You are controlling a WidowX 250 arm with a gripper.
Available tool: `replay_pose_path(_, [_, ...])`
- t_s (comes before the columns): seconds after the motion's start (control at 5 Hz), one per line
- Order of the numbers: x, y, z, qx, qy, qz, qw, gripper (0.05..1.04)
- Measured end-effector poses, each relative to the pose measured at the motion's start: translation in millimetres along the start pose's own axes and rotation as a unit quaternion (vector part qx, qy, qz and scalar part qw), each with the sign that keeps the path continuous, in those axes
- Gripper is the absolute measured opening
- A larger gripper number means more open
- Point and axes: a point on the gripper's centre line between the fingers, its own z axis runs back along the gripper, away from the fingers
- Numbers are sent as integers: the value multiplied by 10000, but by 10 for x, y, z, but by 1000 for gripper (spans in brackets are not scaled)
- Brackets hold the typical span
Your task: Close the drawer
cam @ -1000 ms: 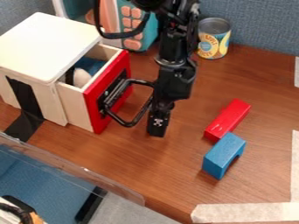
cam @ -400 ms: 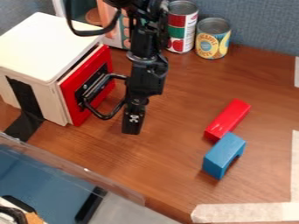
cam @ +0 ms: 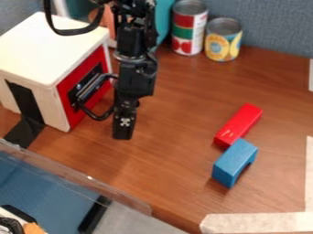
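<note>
**Drawer (cam: pixel 72 114) shut, gripper (cam: pixel 123 131) at its handle (cam: pixel 92 89)**

The black gripper hangs down just in front of the drawer, its tip low over the desk (cam: pixel 171 169). Whether it is spread or pressed together cannot be told from this angle. The arm (cam: pixel 136 39) rises from it to the top edge of the view. The drawer's black handle juts out toward the gripper, and its curved end reaches right up beside it; whether the two touch is unclear.

Behind the handle, the drawer's red front sits up against the pale cabinet (cam: pixel 45 43), pushed in all the way as far as this view shows. Black tape (cam: pixel 25 103) runs down the cabinet's side and onto the desk.

Past the arm, near the back wall (cam: pixel 275 27), two cans stand upright side by side: a red, green and white can (cam: pixel 188 28) and, to its right in view, a yellow and blue can (cam: pixel 222 41). A teal object (cam: pixel 164 20) stands partly hidden behind the arm.

Toward the right of the desk, a red block (cam: pixel 238 124) lies at a slant, its near end against a blue arched block (cam: pixel 232 161). Pale tape (cam: pixel 256 222) is stuck along the near right corner.
</note>
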Motion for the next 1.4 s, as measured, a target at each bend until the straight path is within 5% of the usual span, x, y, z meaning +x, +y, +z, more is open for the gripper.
replay_pose_path(0.4, [44, -15, 30, 47, 27, 53, 10000, 1003])
replay_pose_path(1.0, [679, -256, 176, 820, -139, 34, 9965, 1000])
replay_pose_path(1.2, [649, -332, 324, 1113, -468, 758, 9898, 1000])
replay_pose_path(1.4, [534, -426, 511, 1157, -1201, 1730, 9707, 1000])
